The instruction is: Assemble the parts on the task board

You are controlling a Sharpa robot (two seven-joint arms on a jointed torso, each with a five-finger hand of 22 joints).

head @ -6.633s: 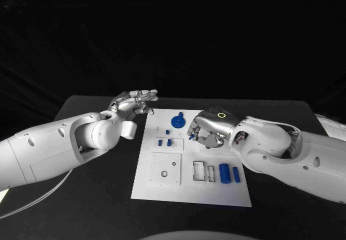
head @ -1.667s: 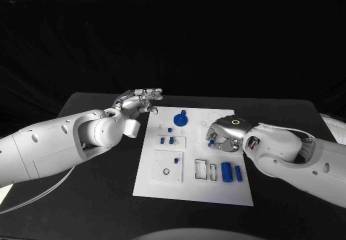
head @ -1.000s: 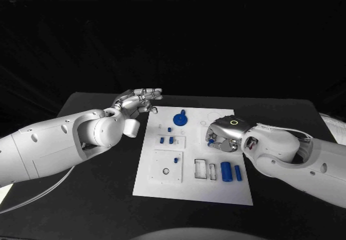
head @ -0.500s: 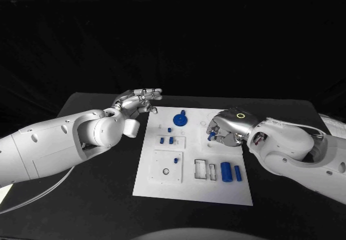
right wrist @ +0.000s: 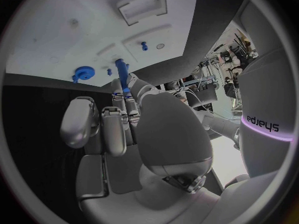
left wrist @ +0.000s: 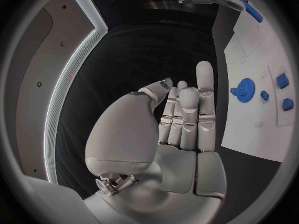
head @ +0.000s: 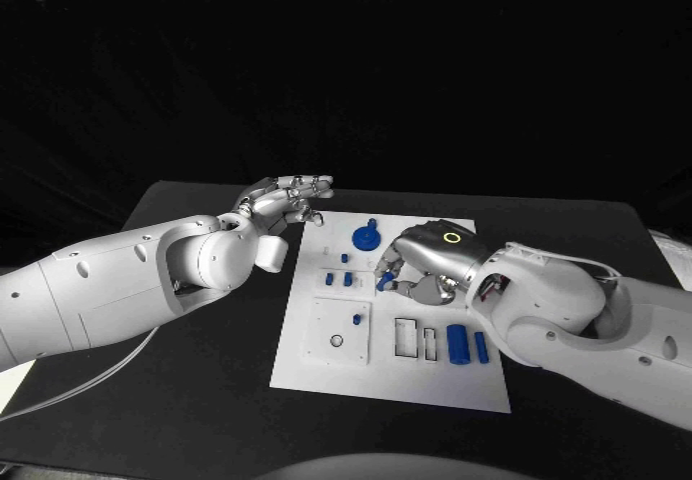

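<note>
The white task board (head: 325, 360) lies in the middle of the table. My right hand (head: 428, 258) hovers over its far half and pinches a blue peg (head: 387, 282) that points down at the board; the right wrist view shows the peg (right wrist: 121, 67) between the fingertips. A blue gear (head: 366, 238) stands near the far edge, just beyond that hand. My left hand (head: 289, 200) hangs off the board's far left corner with its fingers straight and nothing in it. In the left wrist view, the gear lies to the right of the left hand (left wrist: 181, 119).
Two small blue blocks (head: 340, 280) sit in a raised plate left of the peg. A short blue pin (head: 355, 320) stands in the square plate nearer me. Two blue cylinders (head: 466, 344) lie at the board's near right, beside rectangular slots (head: 411, 338).
My right hand has carried the blue peg leftward, from the board's right side toward its middle near the small blocks. The left hand has stayed in place.
</note>
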